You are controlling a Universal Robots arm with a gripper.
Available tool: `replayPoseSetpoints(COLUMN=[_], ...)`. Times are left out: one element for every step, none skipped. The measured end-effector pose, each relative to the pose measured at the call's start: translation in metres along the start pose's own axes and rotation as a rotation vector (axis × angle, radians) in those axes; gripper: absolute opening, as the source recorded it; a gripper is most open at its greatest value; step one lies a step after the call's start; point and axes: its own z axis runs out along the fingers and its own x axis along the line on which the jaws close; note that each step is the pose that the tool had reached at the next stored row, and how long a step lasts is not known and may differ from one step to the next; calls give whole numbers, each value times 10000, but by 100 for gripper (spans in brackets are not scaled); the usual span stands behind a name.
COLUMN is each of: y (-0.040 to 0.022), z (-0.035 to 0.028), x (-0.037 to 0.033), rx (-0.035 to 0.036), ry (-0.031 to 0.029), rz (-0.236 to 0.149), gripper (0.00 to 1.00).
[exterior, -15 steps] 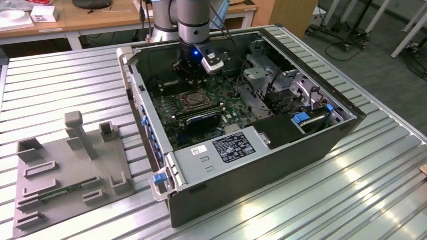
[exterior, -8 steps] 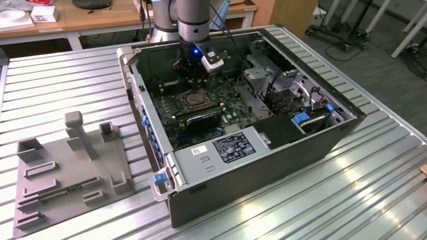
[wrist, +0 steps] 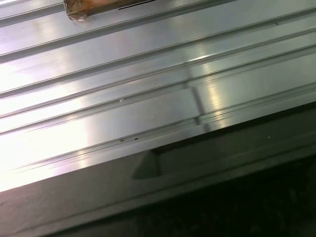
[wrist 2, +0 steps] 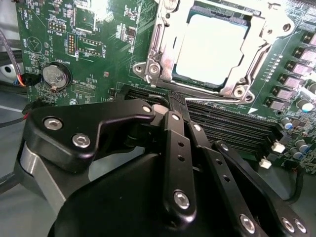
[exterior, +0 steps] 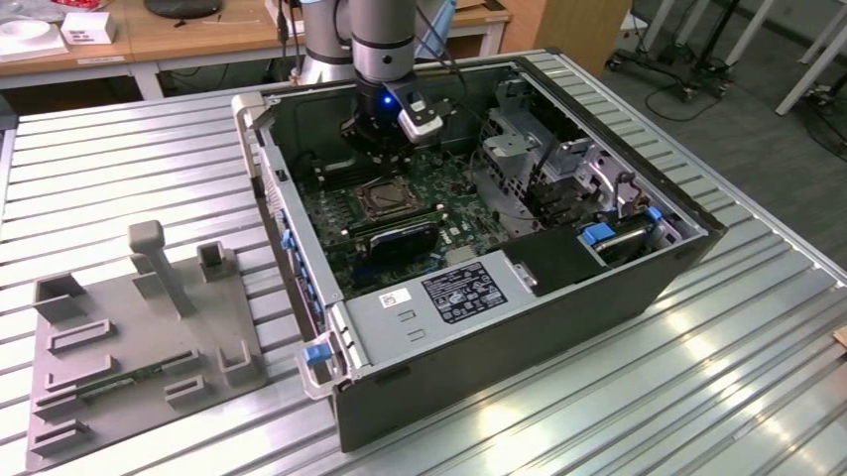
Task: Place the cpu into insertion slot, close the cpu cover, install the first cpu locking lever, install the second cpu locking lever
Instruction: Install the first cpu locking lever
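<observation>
**While the gripper hangs shut over the board, the cpu sits in its socket**

Where the exterior view's left begins, a grey fixture plate (exterior: pixel 146 342) with upright posts lies on the ribbed aluminium worktop (exterior: pixel 119 169), close beside the open computer case (exterior: pixel 530 337). Inside the case, the gripper (exterior: pixel 384 149) hangs over the green motherboard (exterior: pixel 457 213), just behind the insertion slot (exterior: pixel 381 198). A long black card (exterior: pixel 397 238) stands just in front of the slot. Nearer the camera is the labelled power supply (exterior: pixel 457 293), and towards the exterior view's right the metal drive cage (exterior: pixel 523 149) crowds the board.

In the second wrist view the cpu (wrist 2: pixel 210 49) lies in the slot, its pale grey face showing through the window of the cpu cover (wrist 2: pixel 160 44), which lies down around it. A thin locking lever (wrist 2: pixel 217 97) runs along the socket's near side; whether it is latched I cannot tell. The gripper (wrist 2: pixel 175 106) has its fingers drawn together, tips close to that lever. The memory slots (wrist 2: pixel 232 126) lie between the gripper and the socket, and its black links hide much of the board. A coin cell battery (wrist 2: pixel 53 76) sits off to one side.
</observation>
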Motion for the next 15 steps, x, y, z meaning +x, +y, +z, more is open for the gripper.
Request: replayPoseSetpoints(y=[0, 0, 0, 1, 1, 1, 1, 1, 1, 1, 1, 1, 1, 1, 1], z=[0, -1, -1, 0, 0, -1, 0, 0, 0, 0, 0, 0, 0, 0, 0], x=[0, 1, 1, 1, 1, 1, 1, 1, 1, 1, 1, 2, 2, 2, 1], rx=[-10, -24, -39, -56, -74, -92, -110, -127, -144, -165, -185, -200, -214, -224, -227], ry=[4, 8, 13, 17, 22, 27, 32, 38, 42, 48, 54, 58, 62, 64, 65], rz=[3, 5, 7, 7, 8, 10, 12, 13, 14, 16, 17, 20, 21, 21, 22], gripper=[11, 11, 11, 11, 11, 11, 11, 11, 11, 11, 11, 11, 11, 11, 11])
